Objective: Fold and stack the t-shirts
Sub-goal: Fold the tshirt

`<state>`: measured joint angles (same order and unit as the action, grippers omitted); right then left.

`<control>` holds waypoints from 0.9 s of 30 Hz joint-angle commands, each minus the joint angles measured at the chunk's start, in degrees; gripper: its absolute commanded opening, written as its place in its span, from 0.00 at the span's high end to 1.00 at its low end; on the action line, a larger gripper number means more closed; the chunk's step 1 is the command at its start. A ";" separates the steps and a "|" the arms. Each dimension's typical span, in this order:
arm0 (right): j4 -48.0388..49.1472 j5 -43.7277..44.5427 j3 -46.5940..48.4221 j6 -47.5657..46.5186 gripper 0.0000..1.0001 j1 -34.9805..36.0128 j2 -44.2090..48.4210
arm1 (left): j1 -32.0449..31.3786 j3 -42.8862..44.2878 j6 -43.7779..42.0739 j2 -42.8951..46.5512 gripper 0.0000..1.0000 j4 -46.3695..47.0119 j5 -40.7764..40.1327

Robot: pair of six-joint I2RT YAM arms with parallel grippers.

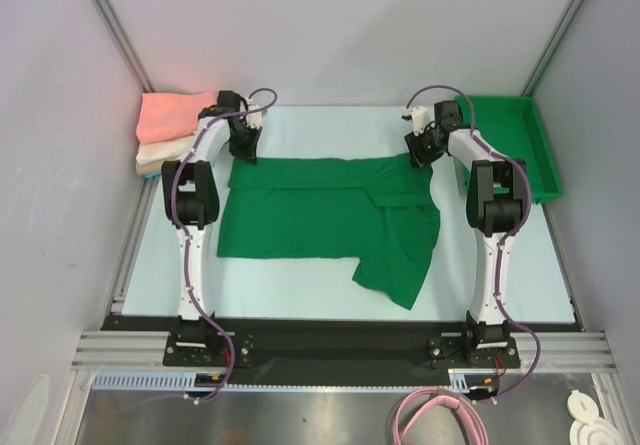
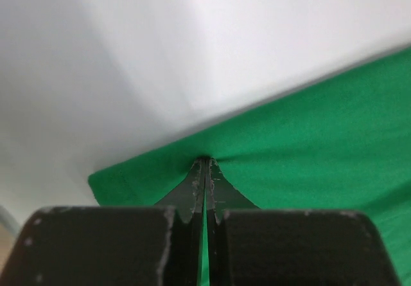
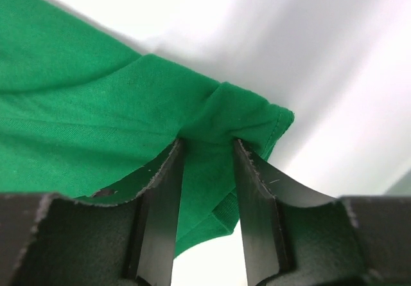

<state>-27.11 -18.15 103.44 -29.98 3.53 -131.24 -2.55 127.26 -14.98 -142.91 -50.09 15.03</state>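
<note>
A dark green t-shirt (image 1: 320, 215) lies spread across the middle of the table, its far edge folded over and one flap hanging toward the near right. My left gripper (image 1: 243, 151) is at the shirt's far left corner, shut on the green cloth (image 2: 308, 151), with its tips (image 2: 205, 161) pinched together. Over at the far right corner, my right gripper (image 1: 420, 153) has its jaws partly apart around a thick bunched fold of the shirt (image 3: 77, 106) near the sleeve hem, between the fingertips (image 3: 207, 142). Folded t-shirts are stacked at the far left, salmon pink (image 1: 175, 115) over pale ones (image 1: 165, 153).
A rigid green plastic bin (image 1: 510, 135) stands at the far right corner of the table, just behind the right arm. Grey walls close in the back and both sides. The arm bases sit on the dark rail at the near edge.
</note>
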 commanded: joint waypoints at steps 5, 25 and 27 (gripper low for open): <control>4.68 5.93 5.29 1.94 0.55 -0.81 -1.22 | -0.35 -4.65 1.62 8.59 0.99 15.26 -5.01; 5.60 -15.94 -49.89 -18.43 0.54 -1.33 59.15 | -7.91 -68.97 -1.28 67.13 0.43 33.39 -4.39; -1.34 -19.27 -53.93 -23.51 0.55 -1.25 64.51 | -7.91 -72.92 -1.28 71.27 0.18 32.86 -4.39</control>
<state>-17.69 -30.00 55.40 -41.85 2.13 -69.54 -10.90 59.83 -15.90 -74.52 -17.82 10.72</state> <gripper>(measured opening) 0.457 0.761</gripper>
